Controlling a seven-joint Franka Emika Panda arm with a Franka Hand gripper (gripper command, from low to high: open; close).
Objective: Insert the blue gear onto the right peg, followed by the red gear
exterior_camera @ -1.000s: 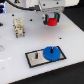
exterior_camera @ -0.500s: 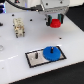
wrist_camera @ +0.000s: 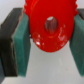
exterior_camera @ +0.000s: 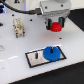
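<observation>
Red gear [wrist_camera: 49, 26] clamped between the claw [wrist_camera: 44, 45] pads, above the table

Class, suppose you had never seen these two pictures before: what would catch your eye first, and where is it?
First, the small round red gear with its centre hole, which fills the wrist view, clamped between the teal pads of the gripper. In the exterior view it hangs above the white table. Below it, the wider flat bright-blue gear sits on the grey black-edged plate, at the plate's end toward the exterior view's right.
</observation>
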